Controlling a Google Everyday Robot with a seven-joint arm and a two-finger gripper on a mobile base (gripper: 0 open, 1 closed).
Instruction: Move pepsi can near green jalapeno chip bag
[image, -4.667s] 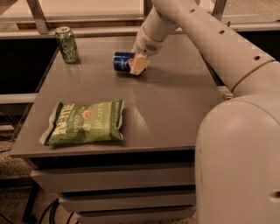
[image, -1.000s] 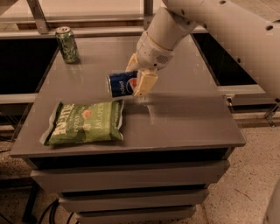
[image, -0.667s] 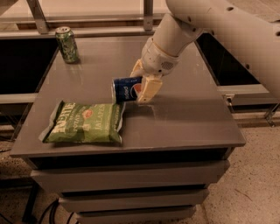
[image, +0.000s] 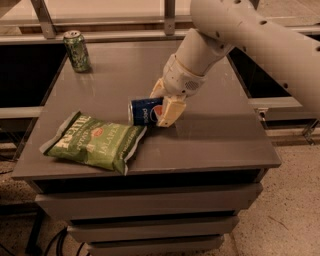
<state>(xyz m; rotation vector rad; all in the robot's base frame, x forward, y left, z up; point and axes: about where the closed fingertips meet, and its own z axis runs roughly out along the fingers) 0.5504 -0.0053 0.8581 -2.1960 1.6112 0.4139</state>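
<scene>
The pepsi can (image: 143, 111) is dark blue with a round red, white and blue logo and lies on its side, silver end facing left. My gripper (image: 161, 104) is opening around it, one cream finger in front of the can and one behind. The can sits just right of the top right corner of the green jalapeno chip bag (image: 95, 140), nearly touching it. The bag lies flat near the table's front left edge, tilted, with white lettering up. Whether the can rests on the table or hangs just above it I cannot tell.
A green patterned can (image: 77, 51) stands upright at the back left corner of the grey table (image: 215, 130). My white arm (image: 240, 35) reaches in from the upper right. Drawers sit under the table top; the floor drops off to the right.
My gripper has carried the pepsi can from the back middle of the table toward the front, until it is beside the chip bag's corner.
</scene>
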